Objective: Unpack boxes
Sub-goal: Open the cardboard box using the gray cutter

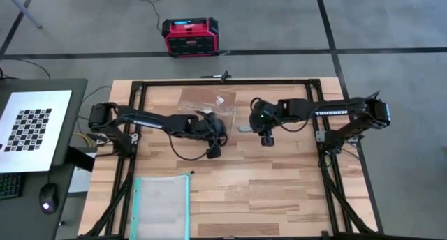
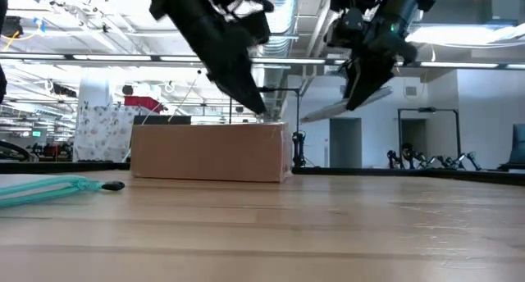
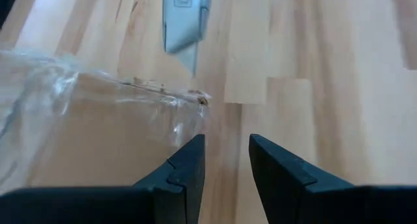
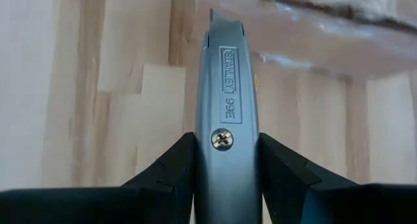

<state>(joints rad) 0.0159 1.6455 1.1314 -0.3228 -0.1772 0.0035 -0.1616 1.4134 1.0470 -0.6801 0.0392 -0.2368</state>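
While sitting shut and taped on the desk [image 1: 279, 191], near the far edge and roughly midway across, box [image 1: 207, 104] not yet opened: flaps flat, clear tape shining across the top in the high view, no contents out. Judged barely begun, then; cutting of the tape, lifting of the flaps and emptying all left to do.

Right claw [image 4: 228, 162] clamped on a grey knife [image 4: 228, 113], poised just off the box's right side, blade tip aimed at the box's upper edge. From the low view, knife raised a little above desk level, slanting down toward the top corner, seemingly not yet touching; contact hard to call.

Left claw [image 3: 225, 162] narrowly parted, holding nothing, hovering at the box's near right corner, close above the taped top, perhaps ready to steady it.

Nearer the front left, a clear pouch [image 1: 162, 205] lying flat, well apart from the box. Beyond the desk, on the floor, a red case [image 1: 190, 36].
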